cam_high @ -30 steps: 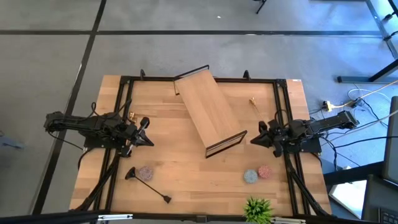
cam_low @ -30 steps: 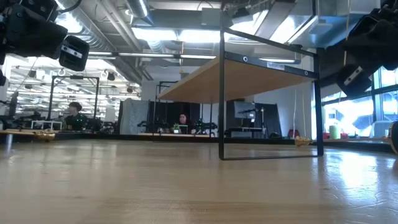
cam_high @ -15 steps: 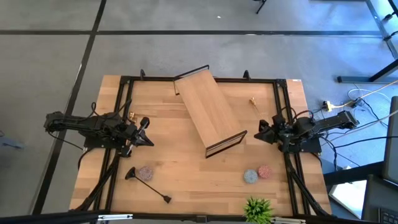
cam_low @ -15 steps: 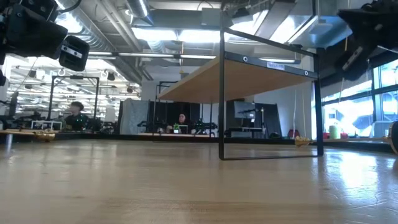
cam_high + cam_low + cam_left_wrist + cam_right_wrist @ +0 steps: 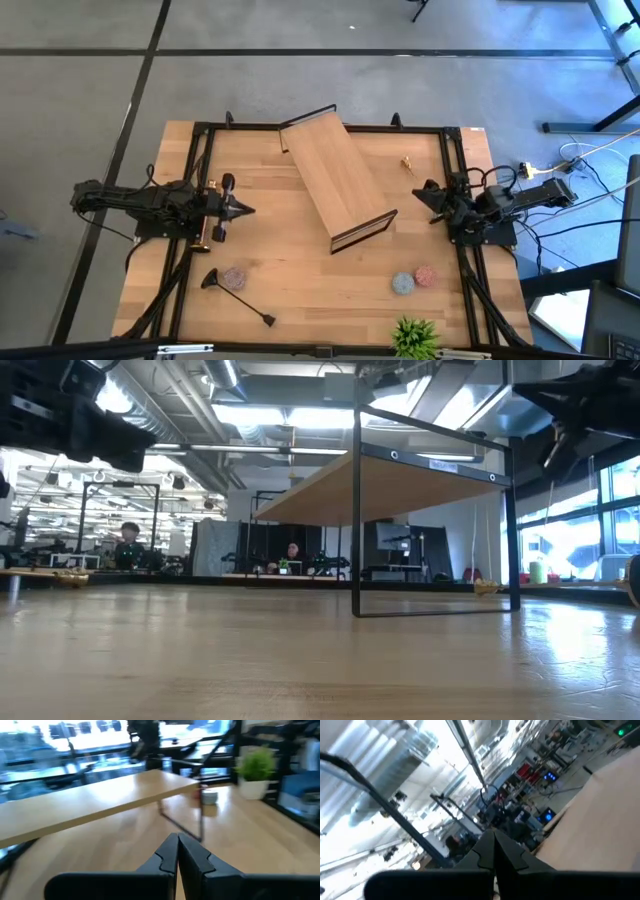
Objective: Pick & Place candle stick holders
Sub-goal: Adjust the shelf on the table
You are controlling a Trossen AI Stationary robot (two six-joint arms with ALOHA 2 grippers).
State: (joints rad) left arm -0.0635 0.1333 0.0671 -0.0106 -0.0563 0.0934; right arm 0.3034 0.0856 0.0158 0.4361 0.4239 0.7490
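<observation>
A: Since both pairs of fingers are pressed together on nothing, has anything been picked?

B: Seemingly not. The left gripper (image 5: 243, 209) points at the wooden shelf (image 5: 338, 180). The black candle stick holder (image 5: 240, 298) lies flat, well apart, off to one side of its tips. A gold candle stick holder (image 5: 407, 163) lies near the tips of the right gripper (image 5: 418, 190). I judge all the picking remains.

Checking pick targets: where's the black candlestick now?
High view: the black candlestick lies flat near the table's front-left, beside a pink disc, in front of the left gripper.
</observation>
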